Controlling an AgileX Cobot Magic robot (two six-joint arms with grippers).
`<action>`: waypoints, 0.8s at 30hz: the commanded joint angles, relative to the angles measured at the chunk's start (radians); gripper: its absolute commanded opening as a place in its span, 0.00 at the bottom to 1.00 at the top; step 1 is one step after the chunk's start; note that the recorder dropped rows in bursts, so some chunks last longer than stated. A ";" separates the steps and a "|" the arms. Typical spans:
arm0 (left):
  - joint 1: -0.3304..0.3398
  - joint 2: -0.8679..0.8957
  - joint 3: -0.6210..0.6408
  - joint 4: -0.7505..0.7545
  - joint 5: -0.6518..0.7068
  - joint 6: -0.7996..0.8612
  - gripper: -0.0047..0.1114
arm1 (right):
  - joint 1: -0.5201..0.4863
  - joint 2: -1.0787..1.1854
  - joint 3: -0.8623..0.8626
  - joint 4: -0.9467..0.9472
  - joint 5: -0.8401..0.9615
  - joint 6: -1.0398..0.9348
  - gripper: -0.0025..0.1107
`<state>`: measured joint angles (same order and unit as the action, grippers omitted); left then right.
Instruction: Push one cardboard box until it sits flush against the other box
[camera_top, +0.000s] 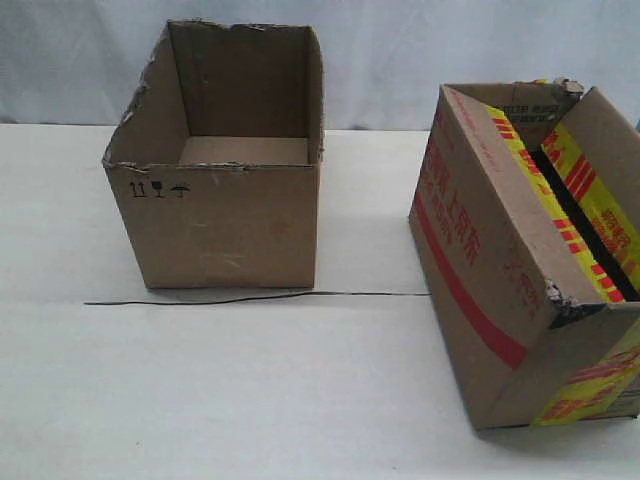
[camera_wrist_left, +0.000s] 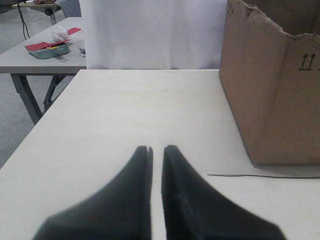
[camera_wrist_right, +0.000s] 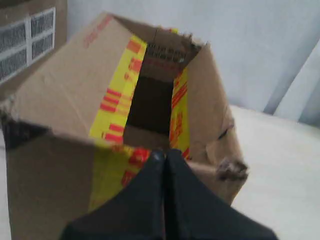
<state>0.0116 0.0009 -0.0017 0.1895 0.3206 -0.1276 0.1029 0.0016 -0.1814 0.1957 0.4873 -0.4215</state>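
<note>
The cardboard box (camera_top: 500, 270) with yellow red-striped tape and a red band stands on the right of the white table (camera_top: 300, 400), turned at an angle. The other box (camera_top: 215, 215), plain brown with a torn rim and small black symbols, stands left of centre. A strip of bare table separates the two. Neither gripper shows in the exterior view. My right gripper (camera_wrist_right: 165, 153) is shut and empty, its tips still short of the taped box's (camera_wrist_right: 50, 185) end wall. My left gripper (camera_wrist_left: 157, 148) hovers over bare table beside the plain box (camera_wrist_left: 280, 100), jaws together but for a thin slit.
A thin black wire (camera_top: 250, 297) lies on the table along the plain box's front. The table edge (camera_wrist_left: 30, 140) drops off beside the left gripper, and a side table (camera_wrist_left: 47, 57) with clutter stands beyond it. A labelled carton (camera_wrist_right: 30, 35) is behind the taped box.
</note>
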 joint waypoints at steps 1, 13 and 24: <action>-0.001 -0.001 0.002 0.005 -0.016 -0.004 0.04 | -0.007 -0.002 -0.113 -0.002 0.009 -0.001 0.02; -0.001 -0.001 0.002 0.005 -0.016 -0.004 0.04 | -0.007 -0.002 -0.208 -0.002 -0.026 -0.001 0.02; -0.001 -0.001 0.002 0.005 -0.016 -0.004 0.04 | 0.001 0.110 -0.238 -0.061 0.214 0.102 0.02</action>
<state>0.0116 0.0009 -0.0017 0.1895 0.3206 -0.1276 0.1029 0.0365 -0.3999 0.1709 0.5634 -0.3309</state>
